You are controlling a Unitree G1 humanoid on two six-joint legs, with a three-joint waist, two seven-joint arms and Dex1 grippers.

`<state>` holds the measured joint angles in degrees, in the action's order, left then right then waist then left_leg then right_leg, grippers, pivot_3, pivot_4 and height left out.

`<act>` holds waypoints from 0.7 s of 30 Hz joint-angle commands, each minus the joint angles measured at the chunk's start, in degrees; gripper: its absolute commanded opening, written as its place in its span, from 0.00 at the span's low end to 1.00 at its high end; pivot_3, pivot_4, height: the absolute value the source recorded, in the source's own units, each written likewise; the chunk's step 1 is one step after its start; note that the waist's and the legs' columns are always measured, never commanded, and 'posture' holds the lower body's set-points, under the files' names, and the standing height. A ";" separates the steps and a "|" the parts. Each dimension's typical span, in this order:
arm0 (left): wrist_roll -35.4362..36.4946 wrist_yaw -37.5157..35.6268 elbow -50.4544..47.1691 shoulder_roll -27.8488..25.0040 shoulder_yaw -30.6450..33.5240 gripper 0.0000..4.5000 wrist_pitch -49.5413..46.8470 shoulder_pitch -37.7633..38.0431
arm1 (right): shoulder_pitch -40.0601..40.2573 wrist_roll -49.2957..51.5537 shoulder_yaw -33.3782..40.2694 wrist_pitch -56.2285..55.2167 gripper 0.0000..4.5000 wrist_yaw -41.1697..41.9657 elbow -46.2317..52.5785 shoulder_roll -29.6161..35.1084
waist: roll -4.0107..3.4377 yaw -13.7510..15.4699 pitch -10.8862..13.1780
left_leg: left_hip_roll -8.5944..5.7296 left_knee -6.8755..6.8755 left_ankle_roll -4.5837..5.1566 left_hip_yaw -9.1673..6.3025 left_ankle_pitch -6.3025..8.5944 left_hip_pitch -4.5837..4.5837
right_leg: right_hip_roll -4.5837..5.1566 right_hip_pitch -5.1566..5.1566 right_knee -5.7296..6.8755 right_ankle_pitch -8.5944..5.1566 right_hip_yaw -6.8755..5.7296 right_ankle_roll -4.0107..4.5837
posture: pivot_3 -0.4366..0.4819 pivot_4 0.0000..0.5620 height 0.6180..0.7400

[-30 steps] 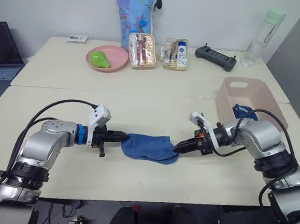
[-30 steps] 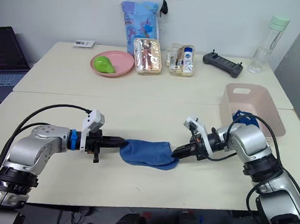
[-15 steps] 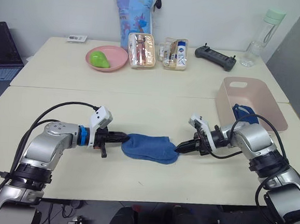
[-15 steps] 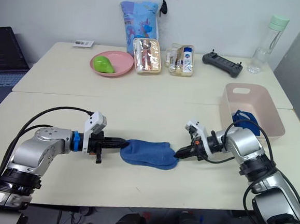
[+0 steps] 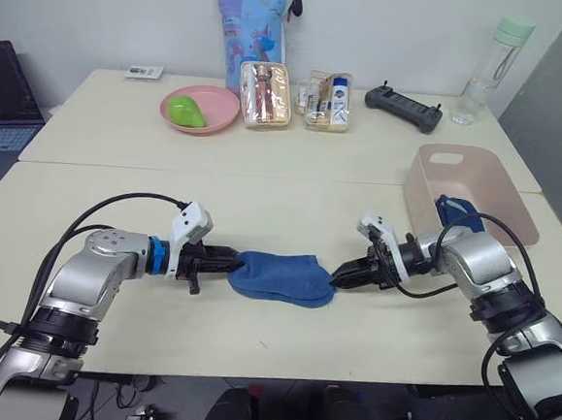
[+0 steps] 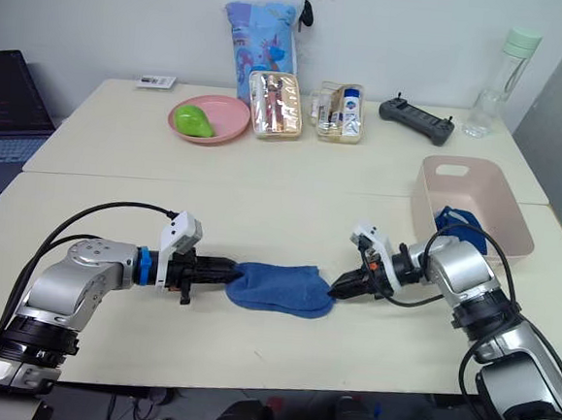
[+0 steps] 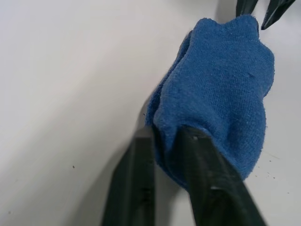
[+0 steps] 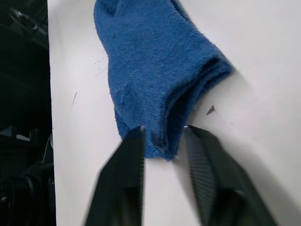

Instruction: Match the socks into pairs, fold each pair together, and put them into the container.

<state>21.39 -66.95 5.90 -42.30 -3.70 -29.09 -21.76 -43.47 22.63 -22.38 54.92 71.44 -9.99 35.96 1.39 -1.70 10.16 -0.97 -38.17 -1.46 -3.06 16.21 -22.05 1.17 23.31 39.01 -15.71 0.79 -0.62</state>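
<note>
A medium-blue pair of socks [image 5: 283, 276] lies stacked flat on the near table, between my two grippers. My left gripper [image 5: 230, 260] is at the pair's left end, and in the left wrist view its fingers [image 7: 141, 155] are parted around the folded edge of the socks [image 7: 221, 89]. My right gripper [image 5: 338, 276] is at the right end, with its fingers open at the thick edge of the socks [image 8: 150, 66]. The container [image 5: 488, 173], a pale pink tub, stands at the right with a dark blue sock bundle [image 5: 453, 208] inside.
On the far table stand a pink plate [image 5: 215, 117] with a green item, two clear pouches [image 5: 267, 96], a printed blue bag [image 5: 253, 25], a black controller [image 5: 404, 107] and a bottle [image 5: 491, 71]. A laptop [image 5: 5, 101] sits at the far left.
My left gripper is still at the socks' end. The right gripper and the socks have barely shifted.
</note>
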 commanded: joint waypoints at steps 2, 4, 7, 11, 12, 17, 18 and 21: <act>2.92 0.22 -2.51 -2.32 6.49 0.58 0.25 0.74 | -0.69 2.43 6.30 -3.29 0.69 1.95 5.16 3.11 | 0.00 -0.01 0.00 | 0.00 0.01 0.00 0.00 0.00 -0.01 | 0.00 0.01 -0.01 0.00 0.00 0.00 | 0.48 0.27 1.00; 5.26 -0.37 -4.90 -3.48 9.35 0.64 -0.87 1.40 | 0.53 2.73 9.50 -8.35 0.70 -0.58 8.48 1.38 | 0.00 -0.08 0.00 | 0.01 0.02 0.00 -0.01 0.00 -0.01 | 0.00 0.01 -0.01 0.00 -0.01 0.00 | 0.48 0.27 1.00; 7.11 -0.01 -8.60 -3.55 10.75 0.64 -1.85 2.22 | 2.28 1.18 10.78 -13.39 0.70 -5.20 11.98 -2.45 | 0.00 -0.12 0.00 | 0.05 0.04 0.00 -0.01 0.00 0.02 | -0.01 0.01 0.00 0.00 -0.03 0.00 | 0.48 0.27 1.00; 3.99 1.85 -13.25 -0.53 7.61 0.55 4.05 3.78 | 4.55 -1.09 8.90 -18.18 0.61 -11.81 14.85 -10.20 | -0.01 -0.01 -0.01 | 0.04 0.04 -0.01 0.02 0.00 0.03 | -0.01 -0.01 0.00 0.00 0.01 0.00 | 0.48 0.27 1.00; 3.22 2.32 -14.02 0.46 6.48 0.50 5.23 4.23 | 5.31 -2.71 7.77 -20.59 0.56 -13.45 14.95 -11.95 | -0.01 0.02 -0.01 | 0.04 0.02 -0.01 0.02 0.00 0.02 | -0.01 -0.01 0.00 0.00 0.01 0.00 | 0.48 0.27 1.00; -3.31 5.14 -11.80 3.77 1.33 0.15 13.22 6.18 | 9.45 -10.82 2.31 -31.52 0.16 -17.32 11.22 -15.32 | 0.00 0.15 -0.01 | 0.01 0.00 -0.02 0.02 0.00 0.00 | 0.00 -0.01 -0.01 0.01 0.02 0.00 | 0.48 0.27 1.00; -5.65 6.25 -9.98 4.52 0.11 0.08 16.36 6.30 | 10.92 -12.09 1.75 -32.72 0.08 -18.78 10.04 -15.82 | 0.00 0.24 -0.02 | 0.00 0.00 -0.02 0.02 0.00 0.01 | 0.00 -0.01 -0.01 0.01 0.02 0.00 | 0.48 0.27 1.00; -8.39 7.32 -6.37 6.09 -1.65 0.01 20.43 6.96 | 14.44 -15.04 -0.05 -36.13 0.00 -19.25 7.42 -15.40 | 0.01 0.21 -0.04 | 0.00 0.01 -0.02 0.03 0.00 0.05 | 0.01 -0.04 0.00 0.01 0.03 0.00 | 0.48 0.27 1.00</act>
<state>14.12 -60.26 -1.10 -36.53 -5.00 -11.25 -15.14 -29.74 8.95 -21.95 21.44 52.35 -2.23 20.06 1.40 -1.49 10.12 -0.98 -38.16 -1.48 -3.02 16.21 -21.99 1.18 23.27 39.02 -15.71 0.82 -0.62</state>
